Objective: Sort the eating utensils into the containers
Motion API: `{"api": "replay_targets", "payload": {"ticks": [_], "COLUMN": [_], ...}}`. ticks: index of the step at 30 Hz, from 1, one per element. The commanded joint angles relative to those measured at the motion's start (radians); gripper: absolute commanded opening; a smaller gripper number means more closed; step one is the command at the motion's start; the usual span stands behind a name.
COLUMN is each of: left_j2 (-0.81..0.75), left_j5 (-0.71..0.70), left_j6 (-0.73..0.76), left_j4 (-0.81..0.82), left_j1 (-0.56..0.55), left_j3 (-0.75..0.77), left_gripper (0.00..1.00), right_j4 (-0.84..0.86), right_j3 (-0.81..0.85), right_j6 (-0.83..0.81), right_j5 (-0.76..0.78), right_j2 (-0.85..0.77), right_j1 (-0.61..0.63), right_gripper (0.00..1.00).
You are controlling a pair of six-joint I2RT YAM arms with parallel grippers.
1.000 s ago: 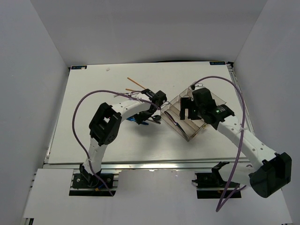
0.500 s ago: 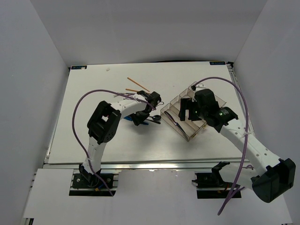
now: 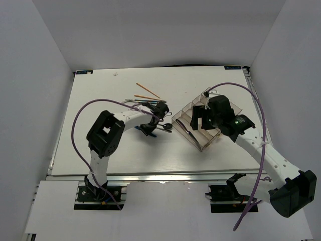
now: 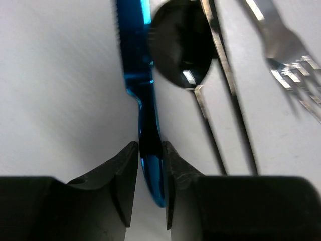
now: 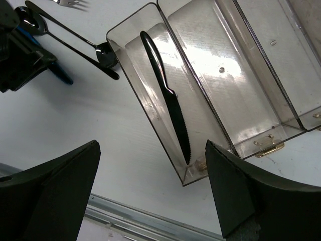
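Left claw (image 4: 150, 150) is closed on the handle of the blue knife (image 4: 135, 50), one dark finger pressed to each side; the blade's tip runs off the top edge of the wrist view, and from above the fingers are hidden under the wrist. At 3 o'clock of the knife in the wrist view lie a black spoon (image 4: 180, 45) and a blurred silver fork (image 4: 288, 47), its handle cut off. The left arm (image 3: 105, 133) folds at the elbow and reaches toward 3 o'clock, low over the white surface (image 3: 100, 90). The right claw (image 5: 150, 201) hangs spread wide, holding nothing, above the clear tray (image 5: 198, 75), which sits at 3 o'clock of the blue knife; a dark knife (image 5: 168, 95) lies in the end compartment nearest the left claw; the farther compartments are cropped. Orange chopsticks (image 3: 148, 90) lie at 12 o'clock of the left claw.
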Motion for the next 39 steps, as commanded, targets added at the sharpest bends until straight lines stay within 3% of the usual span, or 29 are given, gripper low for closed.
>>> {"api": "replay_targets", "payload": {"ticks": [1,10,12,14,20,25,36,39], "left_j2": [-0.037,-0.279,-0.316,-0.367,-0.514,-0.65,-0.764,-0.782], "left_j5": [0.073,0.093,0.098,0.1,0.058,-0.058,-0.141,-0.129], "left_j6": [-0.035,-0.101,-0.095,-0.074,-0.012,0.058,0.089,0.088], "left_j4": [0.02,0.144,0.171,0.207,0.266,0.252,0.161,0.177], "left_j1": [0.005,0.002,0.002,0.002,-0.002,-0.033,-0.105,-0.124], "left_j3": [-0.147,-0.521,-0.57,-0.629,-0.704,-0.686,-0.61,-0.61], "left_gripper": [0.36,0.13,0.1,0.0,0.0,0.0,0.0,0.0], "right_j4": [0.022,0.033,0.053,0.078,0.17,0.306,0.691,0.794], "right_j3": [0.009,0.006,-0.009,-0.043,-0.095,-0.185,-0.265,-0.268], "right_j6": [-0.012,-0.017,-0.032,-0.027,-0.003,0.034,0.203,0.218], "right_j5": [-0.012,-0.06,-0.13,-0.197,-0.366,-0.485,-0.364,-0.319], "right_j2": [-0.028,-0.03,-0.034,-0.046,-0.043,-0.016,0.187,0.239], "right_j1": [-0.005,-0.005,-0.005,-0.005,-0.002,0.056,0.312,0.377], "right_gripper": [0.89,0.89,0.89,0.89,0.89,0.89,0.88,0.82]}}
